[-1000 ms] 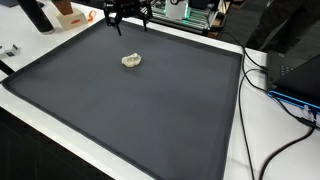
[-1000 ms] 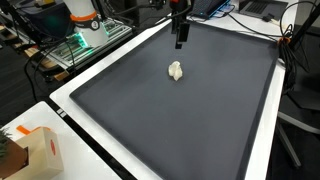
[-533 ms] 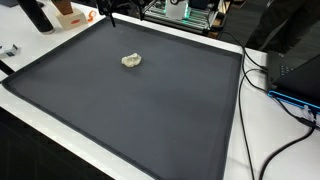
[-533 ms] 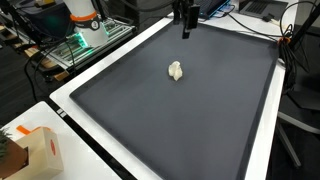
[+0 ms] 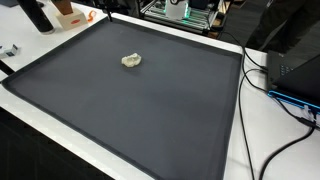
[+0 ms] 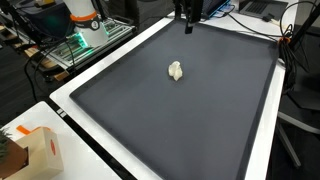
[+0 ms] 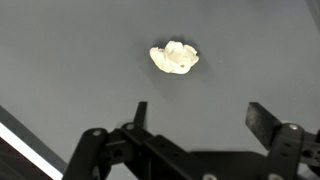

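Nothing between the fingers (image 7: 265, 122) — spread wide apart, hanging well above the pale crumpled lump (image 7: 175, 57) with no contact. Lying loose on the dark mat (image 5: 150, 120), toward its far side in both exterior views, well apart from the white edge of the tabletop (image 5: 238, 105). By the look of it, right at the outset — no reach down, no grip, no lift made; all of that left.

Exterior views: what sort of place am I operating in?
Probably a robotics lab or workshop: a large dark grey mat on a white table, a green-lit slatted metal frame beside it, and black cables trailing off the table edge.
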`<state>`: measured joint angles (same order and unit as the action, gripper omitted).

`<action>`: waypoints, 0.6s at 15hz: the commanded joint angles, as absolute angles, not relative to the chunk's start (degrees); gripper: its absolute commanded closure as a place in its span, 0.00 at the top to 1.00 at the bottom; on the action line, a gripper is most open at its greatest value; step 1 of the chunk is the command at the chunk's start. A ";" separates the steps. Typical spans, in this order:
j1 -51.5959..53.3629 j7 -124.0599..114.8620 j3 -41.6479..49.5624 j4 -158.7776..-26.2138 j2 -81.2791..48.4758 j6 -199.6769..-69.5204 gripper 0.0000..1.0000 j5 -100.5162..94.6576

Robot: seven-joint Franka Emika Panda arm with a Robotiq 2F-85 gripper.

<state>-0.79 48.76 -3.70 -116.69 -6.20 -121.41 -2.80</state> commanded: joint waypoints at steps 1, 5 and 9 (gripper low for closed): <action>-0.76 50.60 -3.45 -117.21 -7.40 -122.28 1.00 -0.47; -1.01 50.33 -3.59 -120.23 -10.46 -129.55 1.00 0.10; -1.39 49.85 -3.99 -122.50 -14.01 -137.28 1.00 -0.67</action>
